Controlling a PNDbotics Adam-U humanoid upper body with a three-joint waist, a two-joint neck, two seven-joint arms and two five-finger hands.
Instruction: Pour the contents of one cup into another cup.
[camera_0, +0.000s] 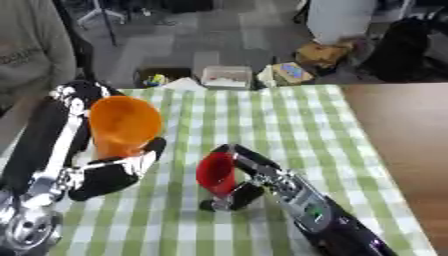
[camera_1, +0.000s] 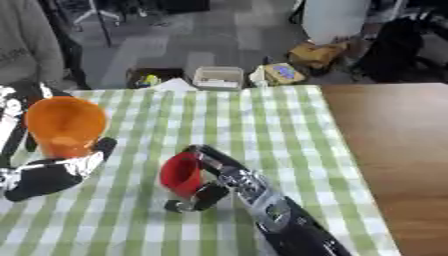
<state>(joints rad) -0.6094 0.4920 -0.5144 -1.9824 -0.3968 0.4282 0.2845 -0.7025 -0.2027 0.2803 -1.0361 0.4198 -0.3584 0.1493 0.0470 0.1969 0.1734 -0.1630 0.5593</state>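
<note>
An orange cup (camera_0: 125, 124) is held up above the left of the checked table, its mouth toward me. My left hand (camera_0: 114, 172) is curled round its lower part from the front. A smaller red cup (camera_0: 215, 173) is near the middle of the table, tipped so its mouth faces left toward the orange cup. My right hand (camera_0: 248, 177) is shut on it, fingers above and thumb below. The two cups are apart. I can see nothing inside either cup.
The green-and-white checked cloth (camera_0: 262, 120) covers the table; bare brown wood (camera_0: 402, 135) lies to the right. Boxes and small items (camera_0: 226, 76) sit on the floor beyond the far edge. A person in grey (camera_0: 31, 45) stands at the far left.
</note>
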